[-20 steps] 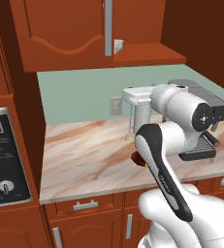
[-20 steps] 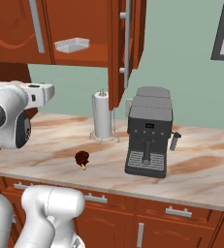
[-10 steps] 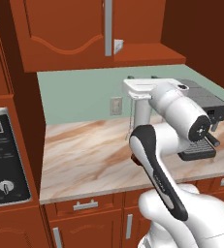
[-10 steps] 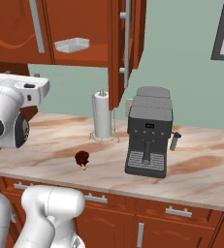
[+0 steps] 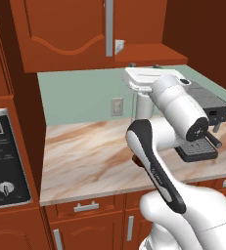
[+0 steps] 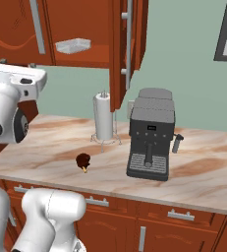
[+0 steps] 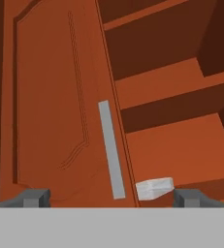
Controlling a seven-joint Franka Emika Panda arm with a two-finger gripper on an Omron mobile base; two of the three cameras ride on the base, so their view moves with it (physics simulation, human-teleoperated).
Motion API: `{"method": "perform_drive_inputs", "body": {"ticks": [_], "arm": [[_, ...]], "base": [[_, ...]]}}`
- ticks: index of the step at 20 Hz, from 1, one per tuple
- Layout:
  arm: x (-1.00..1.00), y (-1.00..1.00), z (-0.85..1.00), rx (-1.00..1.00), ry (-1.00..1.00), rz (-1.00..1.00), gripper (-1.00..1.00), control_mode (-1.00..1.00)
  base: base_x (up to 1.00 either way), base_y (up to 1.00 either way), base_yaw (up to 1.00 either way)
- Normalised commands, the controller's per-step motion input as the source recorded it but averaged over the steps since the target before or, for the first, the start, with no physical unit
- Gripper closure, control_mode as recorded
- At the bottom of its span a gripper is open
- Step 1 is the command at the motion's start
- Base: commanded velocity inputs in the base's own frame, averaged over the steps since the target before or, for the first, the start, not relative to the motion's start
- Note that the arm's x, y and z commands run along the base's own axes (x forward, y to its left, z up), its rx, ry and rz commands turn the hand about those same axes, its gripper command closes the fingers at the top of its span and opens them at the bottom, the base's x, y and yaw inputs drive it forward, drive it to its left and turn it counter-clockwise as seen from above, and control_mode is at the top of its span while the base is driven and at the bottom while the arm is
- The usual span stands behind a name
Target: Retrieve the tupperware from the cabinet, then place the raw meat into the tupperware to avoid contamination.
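The cabinet (image 5: 65, 29) hangs above the counter, its left door (image 7: 50, 97) shut and its right door (image 6: 127, 49) swung open. The tupperware (image 6: 73, 46), a small white tray, lies on the lower shelf just behind the shut door's silver handle (image 7: 111, 150). It also shows as a white corner (image 5: 119, 46) and near the bottom of the hand view (image 7: 154, 188). The raw meat (image 6: 83, 161) lies on the marble counter, left of the coffee machine. My gripper (image 5: 144, 66) (image 6: 16, 64) (image 7: 112, 198) points up at the cabinet from below the shelf, open and holding nothing.
A paper-towel roll (image 6: 104, 118) stands on the counter under the open door. A dark coffee machine (image 6: 152, 135) sits to its right. An oven panel (image 5: 4, 161) borders the counter's left end. Bare upper shelves (image 7: 171, 82) show inside the cabinet.
The hand has risen and tilted upward toward the cabinet. Its jaws have stayed open. The meat and the tupperware have not moved.
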Motion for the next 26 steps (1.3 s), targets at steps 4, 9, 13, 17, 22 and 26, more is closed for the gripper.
{"method": "perform_drive_inputs", "body": {"ticks": [4, 9, 13, 17, 22, 26], "arm": [[0.05, 0.16, 0.08, 0.0, 0.0, 0.0, -1.0, -1.0], [0.09, 0.11, 0.12, -0.01, 0.0, 0.0, -1.0, -1.0], [0.01, 0.01, 0.19, -0.04, 0.0, 0.0, -1.0, -1.0], [0.0, 0.0, 0.16, -0.09, 0.0, 0.0, -1.0, -1.0], [0.0, 0.0, 0.1, -0.13, 0.0, 0.0, -1.0, -1.0], [0.0, -0.03, 0.01, -0.16, 0.0, 0.0, -1.0, -1.0]], "base": [[0.0, 0.0, 0.0], [0.0, 0.0, 0.0], [0.0, 0.0, 0.0], [0.0, 0.0, 0.0], [0.0, 0.0, 0.0], [0.0, 0.0, 0.0]]}}
